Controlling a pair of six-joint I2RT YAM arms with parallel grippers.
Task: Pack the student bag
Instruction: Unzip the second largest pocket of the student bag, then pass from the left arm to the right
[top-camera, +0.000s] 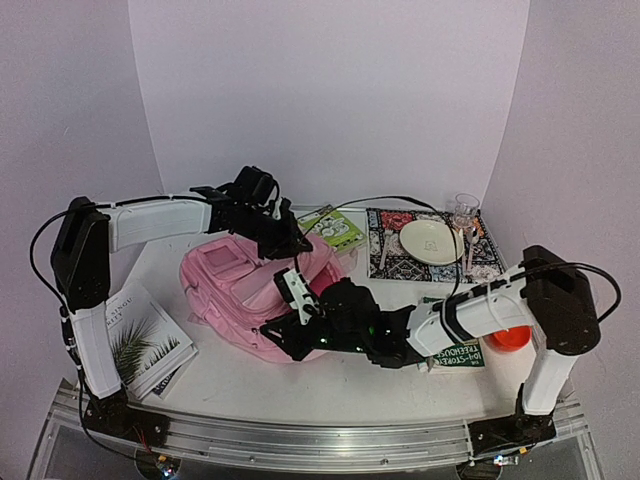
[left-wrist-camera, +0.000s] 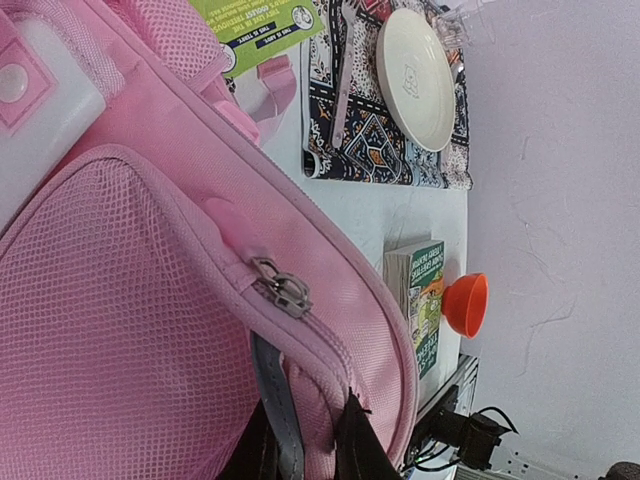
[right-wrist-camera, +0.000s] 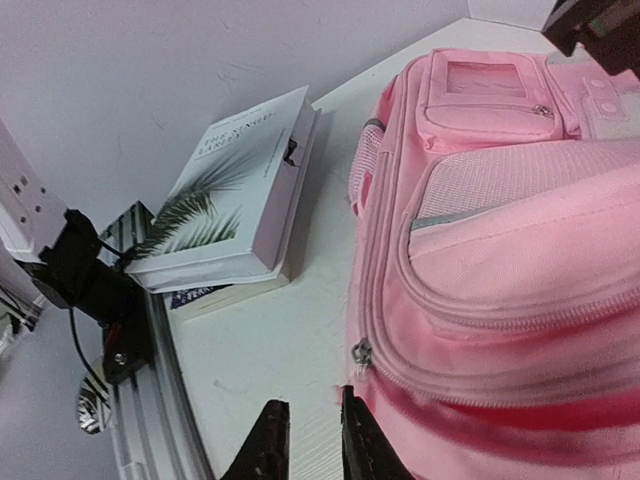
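Backpack (top-camera: 235, 285) lies flat on the table (top-camera: 330, 382), left of centre. Left arm reaches in from the left, wrist tilted down at the far side of the backpack. Left gripper (left-wrist-camera: 305, 445) is clenched on its pink fabric. Right arm is stretched low across the table. Right gripper (right-wrist-camera: 308, 415) sits at the backpack's near edge, fingers slightly parted and empty.

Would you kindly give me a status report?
Left gripper shut on student bag. Right gripper slightly open, empty, near zipper pull. White book apart from bag.
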